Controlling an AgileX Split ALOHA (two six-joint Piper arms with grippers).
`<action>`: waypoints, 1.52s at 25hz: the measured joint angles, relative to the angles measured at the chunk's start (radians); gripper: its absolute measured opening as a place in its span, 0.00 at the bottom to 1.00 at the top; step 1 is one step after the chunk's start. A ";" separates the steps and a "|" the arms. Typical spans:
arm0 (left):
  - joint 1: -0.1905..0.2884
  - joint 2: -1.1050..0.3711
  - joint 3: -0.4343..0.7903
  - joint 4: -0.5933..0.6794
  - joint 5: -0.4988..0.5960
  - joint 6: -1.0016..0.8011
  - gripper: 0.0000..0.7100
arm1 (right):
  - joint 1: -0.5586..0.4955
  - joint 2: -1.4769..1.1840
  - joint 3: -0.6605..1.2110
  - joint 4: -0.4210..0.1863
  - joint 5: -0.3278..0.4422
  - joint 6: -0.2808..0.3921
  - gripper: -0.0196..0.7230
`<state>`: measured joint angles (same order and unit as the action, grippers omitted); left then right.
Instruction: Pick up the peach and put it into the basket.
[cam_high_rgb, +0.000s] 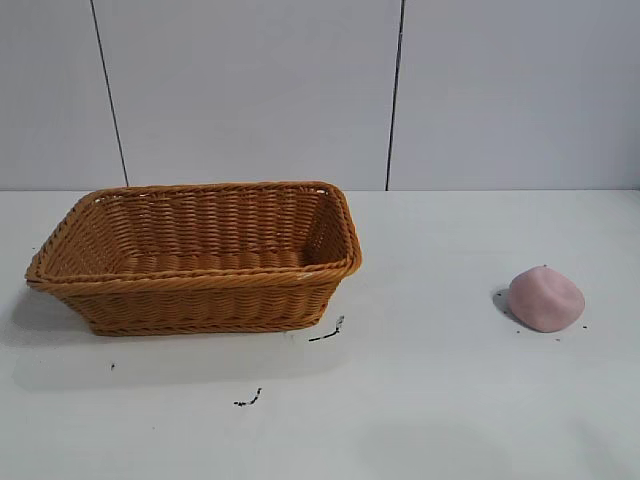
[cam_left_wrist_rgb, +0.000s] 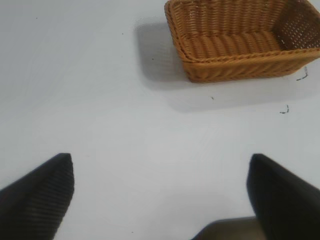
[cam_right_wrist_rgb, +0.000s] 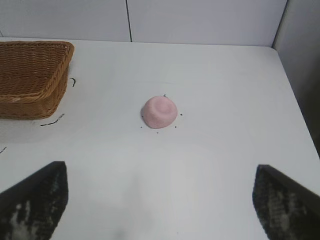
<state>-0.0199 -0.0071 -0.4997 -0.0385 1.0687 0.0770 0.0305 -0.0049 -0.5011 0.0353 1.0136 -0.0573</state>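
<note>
The pale pink peach (cam_high_rgb: 545, 298) lies on the white table at the right; the right wrist view shows the peach (cam_right_wrist_rgb: 159, 111) with its dimple up. At the left stands the wicker basket (cam_high_rgb: 200, 285), with nothing inside it; its rim also shows in the left wrist view (cam_left_wrist_rgb: 235, 60) and the right wrist view (cam_right_wrist_rgb: 35, 80). My right gripper (cam_right_wrist_rgb: 161, 172) hangs open above the table, well short of the peach, with nothing between its fingers (cam_right_wrist_rgb: 37, 200). My left gripper (cam_left_wrist_rgb: 161, 162) is open too, over bare table some way from the basket. Neither arm shows in the exterior view.
Small black marks dot the table near the basket (cam_high_rgb: 327, 332) and nearer the front (cam_high_rgb: 248, 400). A grey panelled wall (cam_high_rgb: 400, 90) closes the back. The table's side edge (cam_right_wrist_rgb: 295, 100) runs down the far right of the right wrist view.
</note>
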 joint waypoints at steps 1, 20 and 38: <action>0.000 0.000 0.000 0.000 0.000 0.000 0.97 | 0.000 0.000 0.000 0.000 0.000 0.000 0.95; 0.000 0.000 0.000 0.000 0.000 0.000 0.97 | 0.000 0.895 -0.273 0.000 -0.083 0.000 0.95; 0.000 0.000 0.000 0.000 0.000 0.000 0.97 | 0.000 1.846 -0.818 0.008 -0.097 -0.004 0.95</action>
<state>-0.0199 -0.0071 -0.4997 -0.0385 1.0687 0.0770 0.0305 1.8411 -1.3191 0.0433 0.9163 -0.0610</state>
